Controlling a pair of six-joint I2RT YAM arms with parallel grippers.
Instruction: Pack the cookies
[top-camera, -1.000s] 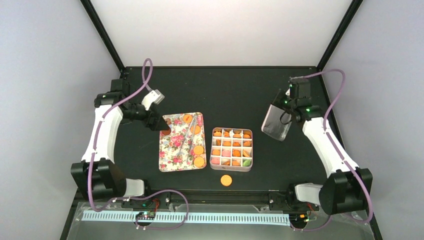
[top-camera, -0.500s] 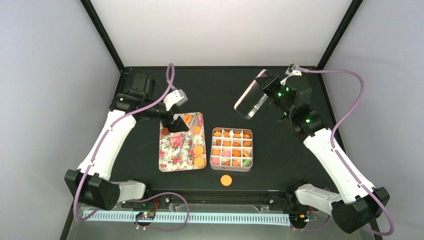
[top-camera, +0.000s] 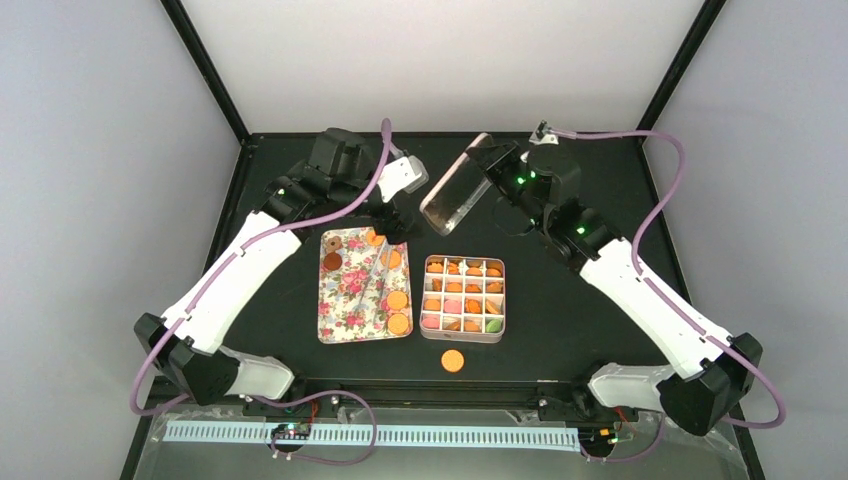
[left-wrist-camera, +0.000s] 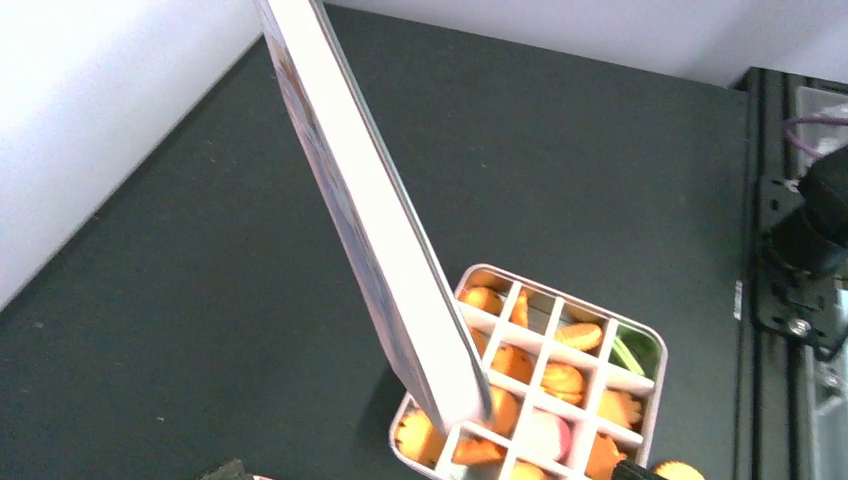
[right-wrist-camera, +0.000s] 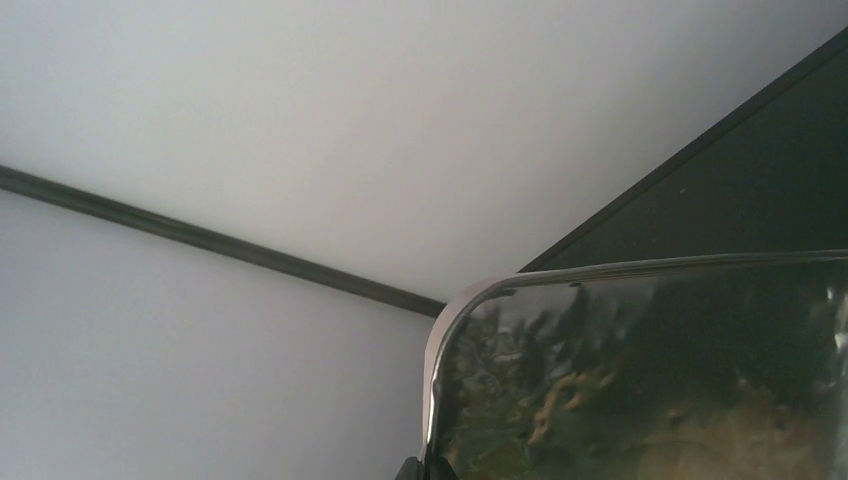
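Left tool (top-camera: 393, 222) wide; lid (top-camera: 455, 197) in right tool (top-camera: 492, 172)

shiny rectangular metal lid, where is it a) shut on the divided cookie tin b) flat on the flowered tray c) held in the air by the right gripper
c: the shiny rectangular metal lid is tilted in the air in the right gripper, and the divided metal tin sits uncovered.

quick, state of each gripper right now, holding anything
left gripper: open, nothing in it.
right gripper: closed on the edge of the shiny metal lid, held tilted in the air.
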